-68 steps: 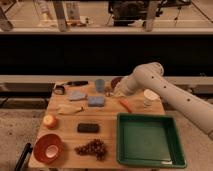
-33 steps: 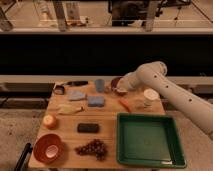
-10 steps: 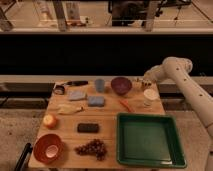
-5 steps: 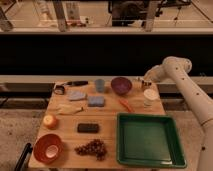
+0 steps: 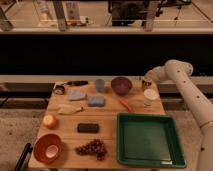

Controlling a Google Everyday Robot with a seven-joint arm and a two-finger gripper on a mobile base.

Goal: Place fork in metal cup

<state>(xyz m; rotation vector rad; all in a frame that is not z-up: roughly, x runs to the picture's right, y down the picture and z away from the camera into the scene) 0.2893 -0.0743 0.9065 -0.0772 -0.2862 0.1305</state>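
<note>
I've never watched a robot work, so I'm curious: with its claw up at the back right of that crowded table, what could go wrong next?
1. The claw hangs at the back right corner of the table, close to the white cup and the purple bowl; a careless sweep could knock either.
2. The slim orange item lies flat near the rim of the green tray, so a grab there might slip or bump the tray.

Robot lab: end effector [image 5: 146, 84] at far-right corner of prop-laden wooden table [image 5: 107, 118].
</note>
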